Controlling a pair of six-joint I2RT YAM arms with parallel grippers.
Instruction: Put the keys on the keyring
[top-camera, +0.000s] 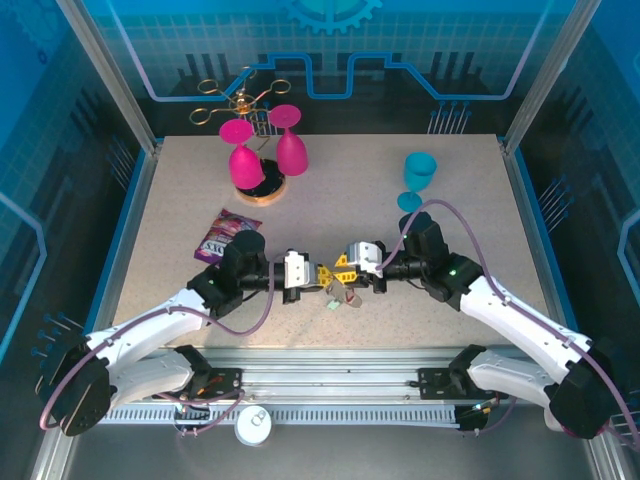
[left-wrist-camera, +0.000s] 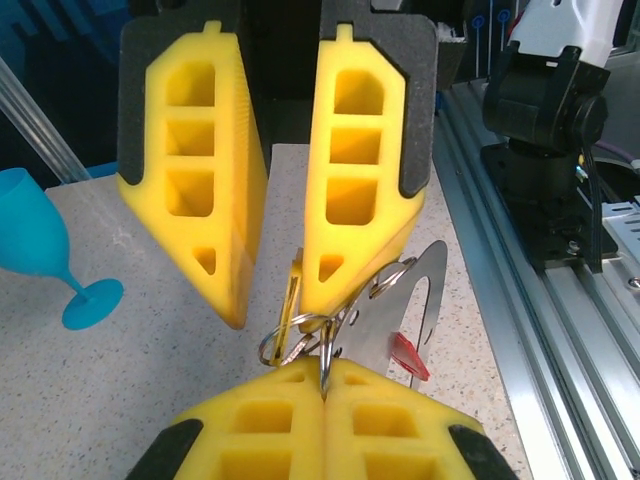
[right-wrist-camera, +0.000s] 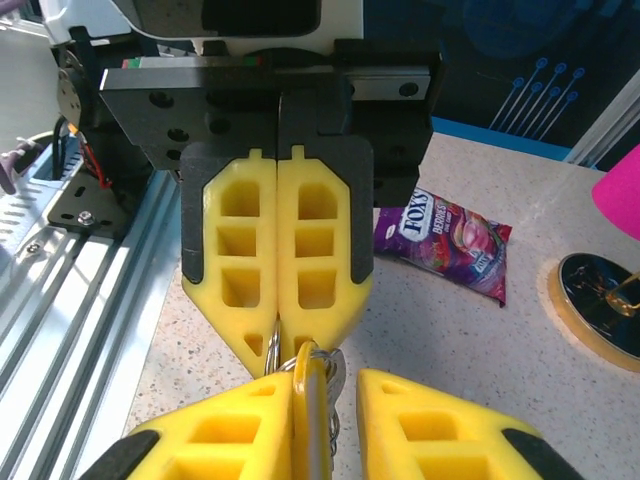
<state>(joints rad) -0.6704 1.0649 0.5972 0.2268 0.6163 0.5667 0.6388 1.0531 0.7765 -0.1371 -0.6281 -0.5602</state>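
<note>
Above speckled table (top-camera: 350, 190) | left gripper (left-wrist-camera: 323, 368) pinches metal keyring (left-wrist-camera: 402, 300) | right gripper (left-wrist-camera: 272, 295) parted

The table held three wine glasses, two pink glasses (top-camera: 246, 165) and one blue glass (top-camera: 418, 172), plus one gold wire rack (top-camera: 243, 95) and one purple candy packet (top-camera: 228, 233). There were two grippers, the left gripper (top-camera: 324, 282) and the right gripper (top-camera: 344, 271), each with two yellow fingers (left-wrist-camera: 355, 170). Between them was one keyring (left-wrist-camera: 432, 285) carrying one red tag (left-wrist-camera: 408, 356).
</note>
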